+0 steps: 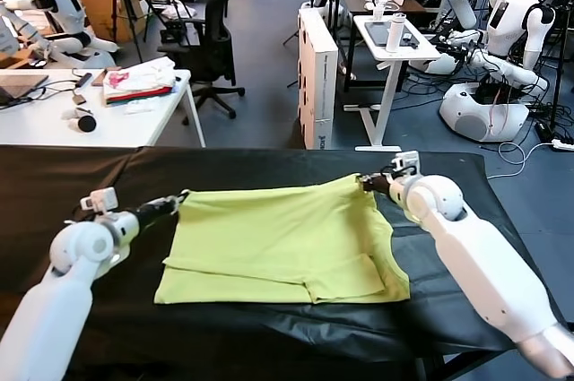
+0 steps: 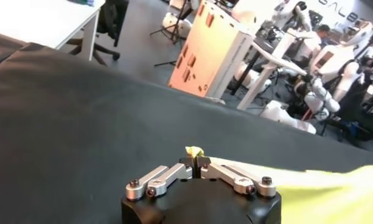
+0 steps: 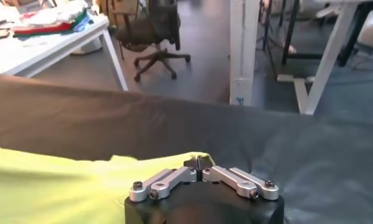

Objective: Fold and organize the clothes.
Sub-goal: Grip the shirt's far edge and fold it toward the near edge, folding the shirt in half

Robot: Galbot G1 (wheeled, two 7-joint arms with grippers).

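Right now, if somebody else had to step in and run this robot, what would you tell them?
Left gripper: shut on the T-shirt, pinching its far left corner.
Right gripper: shut on the T-shirt's far right corner.
The T-shirt lies on the black table cover, partly folded, with layers doubled along its near and right edges.
Left to do: complete the folds and tidy it. Both corners are gripped, so release carefully.

text: none legible | white box (image 1: 317, 76): dark marks, too small to read
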